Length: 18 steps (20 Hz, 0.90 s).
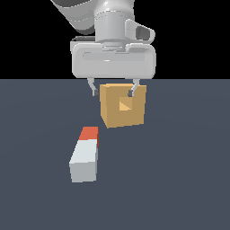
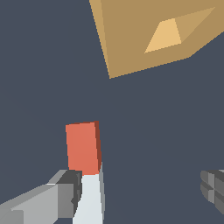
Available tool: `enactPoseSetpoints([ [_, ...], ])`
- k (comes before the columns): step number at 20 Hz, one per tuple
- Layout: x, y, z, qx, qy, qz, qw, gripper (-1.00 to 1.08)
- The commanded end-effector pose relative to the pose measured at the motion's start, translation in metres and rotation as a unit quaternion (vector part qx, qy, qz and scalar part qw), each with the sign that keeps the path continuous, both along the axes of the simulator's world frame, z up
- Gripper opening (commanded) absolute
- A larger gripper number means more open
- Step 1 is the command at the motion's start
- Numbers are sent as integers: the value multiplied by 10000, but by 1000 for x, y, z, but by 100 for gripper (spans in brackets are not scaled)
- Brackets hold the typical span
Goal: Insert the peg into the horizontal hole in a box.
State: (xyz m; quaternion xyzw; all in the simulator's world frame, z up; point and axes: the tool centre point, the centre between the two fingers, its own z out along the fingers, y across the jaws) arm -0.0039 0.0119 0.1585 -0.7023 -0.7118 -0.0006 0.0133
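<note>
my gripper (image 1: 113,93) hangs above the dark floor (image 1: 179,179) with its two fingers spread wide apart and nothing between them; it is released and grasps no object. in the exterior view the right fingertip shows in front of the upper part of the box (image 1: 134,117) and the left one just left of the box, but i cannot tell from that view how far they stand from it. the box is a tan cube resting on the floor, and the hole (image 1: 124,105) is a small square opening in the centre of the face turned toward the exterior camera. the peg (image 1: 84,155) lies flat on the floor, nearer the camera than the box and toward the exterior view's left, apart from the box. its orange-red end points toward the box side and its pale grey-white length runs toward the camera. in the wrist view the peg (image 2: 85,166) lies just beside one finger (image 2: 65,194), the other finger (image 2: 213,186) stands well apart, and the box (image 2: 127,39) with its hole (image 2: 165,36) lies beyond the red end.
</note>
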Motion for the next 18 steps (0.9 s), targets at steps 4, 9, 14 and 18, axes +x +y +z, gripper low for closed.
enactPoseSetpoints([
  [4, -17, -23, -20, -23, -19, 96, 9999, 100],
  [9, -37, -55, -46, -53, -49, 230, 9997, 100],
  [14, -53, -82, -68, -79, -74, 342, 9994, 100],
  [18, -60, -97, -80, -91, -88, 398, 9991, 100],
])
